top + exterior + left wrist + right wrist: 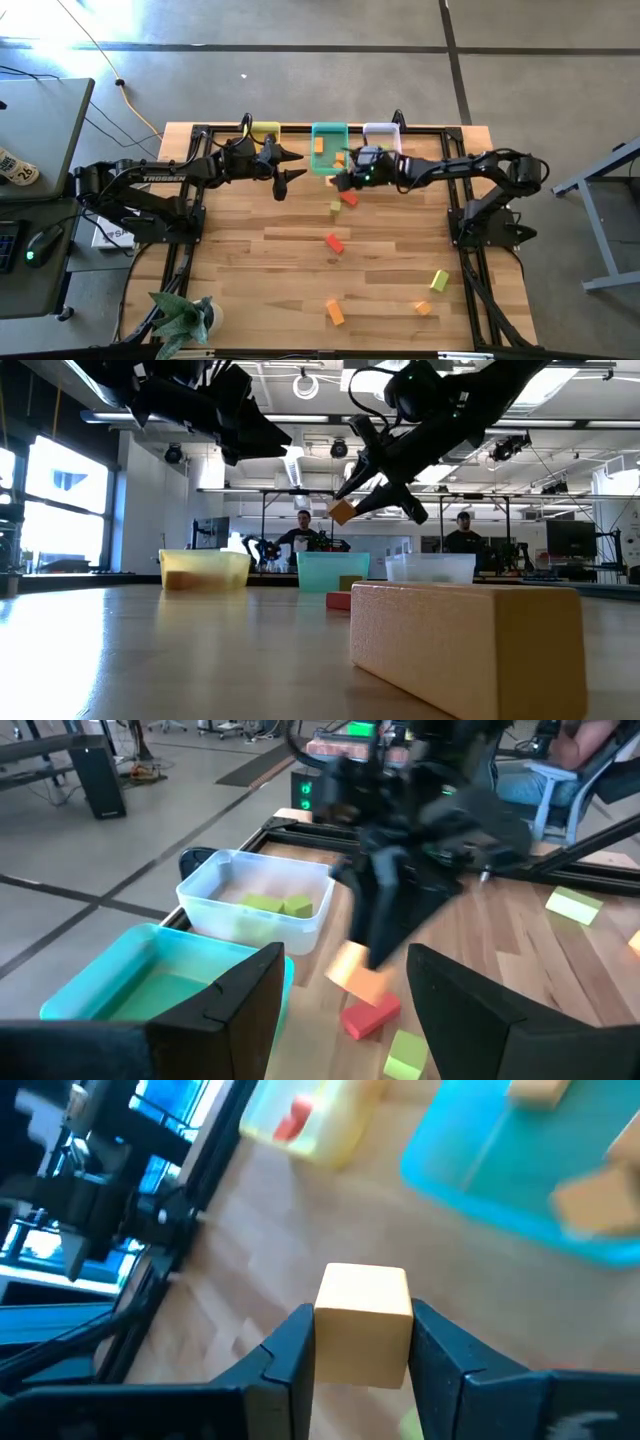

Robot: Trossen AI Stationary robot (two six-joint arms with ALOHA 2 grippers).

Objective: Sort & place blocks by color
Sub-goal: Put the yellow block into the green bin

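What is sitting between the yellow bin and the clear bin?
The teal bin sits between the yellow bin and the clear bin; the high view shows orange blocks inside it.

Dark arms, white "TROSSEN" lettering

Bins at table's far edge: yellow bin [265, 130], teal bin [329, 133], clear bin [381, 131]. Orange block [362, 1323] between dark fingers [285, 1355]. Table [250, 260] light wood.

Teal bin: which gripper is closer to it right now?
Right. The right gripper, holding an orange block, hangs by the teal bin's front edge; the left gripper hovers open farther off.
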